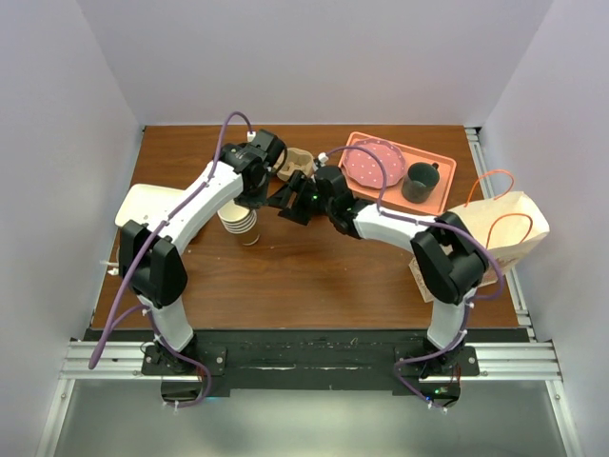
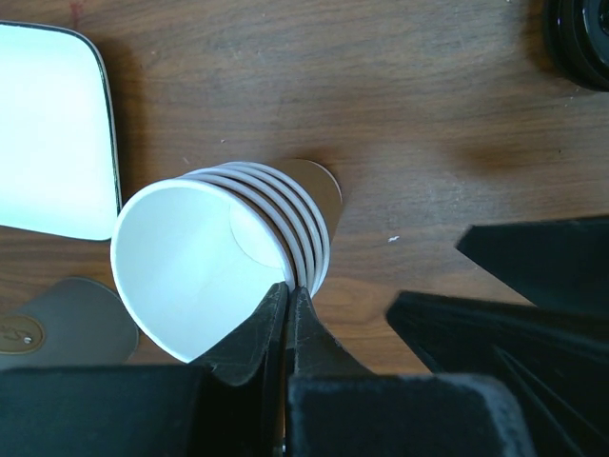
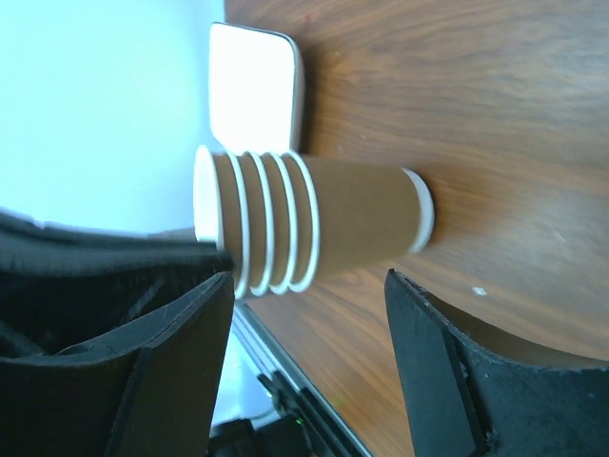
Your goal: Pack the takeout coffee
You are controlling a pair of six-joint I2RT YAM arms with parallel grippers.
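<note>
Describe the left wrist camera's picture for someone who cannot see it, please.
The left gripper is pinched shut on the rim of a stack of lidless tan paper cups with white insides, standing on a brown wooden table. A flat white rounded-corner tray lies at upper left; the open right gripper shows at right.

I saw brown wooden table [image 1: 314, 276], stack of paper cups [image 1: 244, 224] at my left gripper [image 2: 287, 290], white tray [image 1: 143, 205] to its left, pulp carrier [image 1: 297, 162] just beyond, orange tray [image 1: 447, 171] and paper bag [image 1: 504, 228] right of my right gripper [image 1: 288, 205].
</note>
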